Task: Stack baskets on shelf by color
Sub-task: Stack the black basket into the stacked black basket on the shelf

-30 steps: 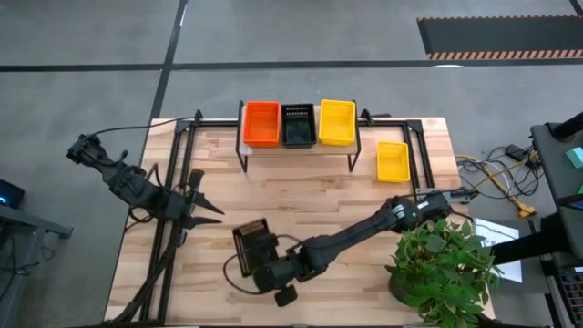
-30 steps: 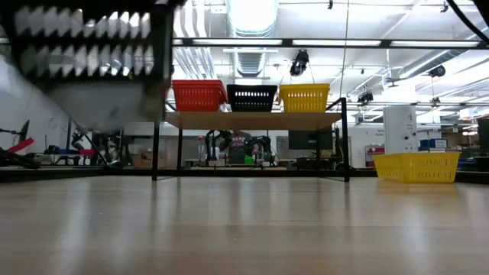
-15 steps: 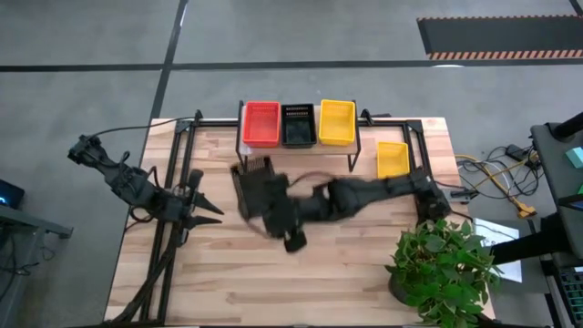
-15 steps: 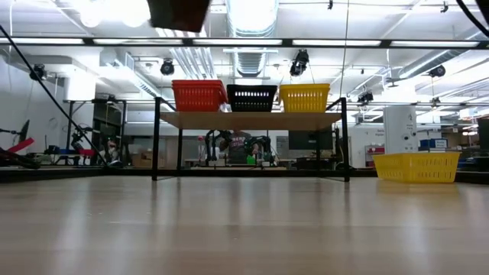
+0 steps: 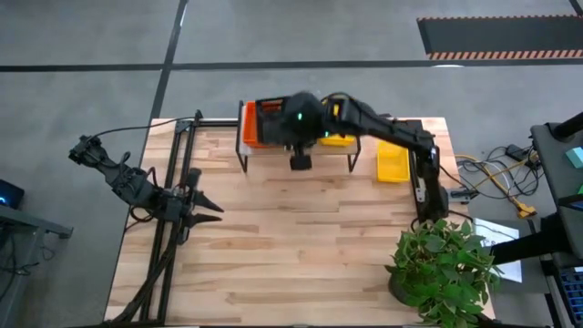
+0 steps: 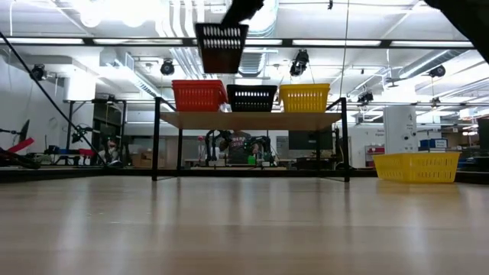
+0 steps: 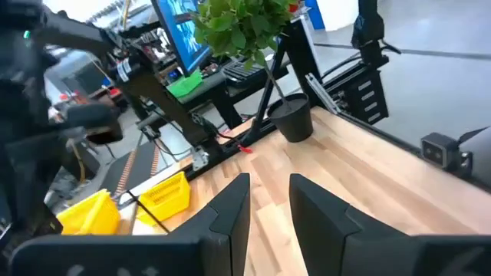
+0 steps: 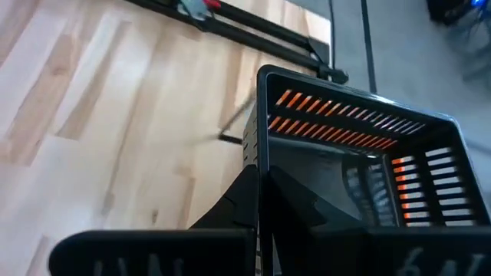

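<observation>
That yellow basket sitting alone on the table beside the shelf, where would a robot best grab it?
Likely by the rim of one side wall, coming from straight above. The yellow basket sits upright, open side up, so a thin wall stands free for one finger inside and one outside. The right tool grips the black basket that way.

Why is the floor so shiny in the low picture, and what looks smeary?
Low view: the table mirrors the bright ceiling lights, so it glares. Left wrist view: the right arm at the edge is smeared; the plant is sharp. Right wrist view: the table behind the held black basket looks soft.
</observation>
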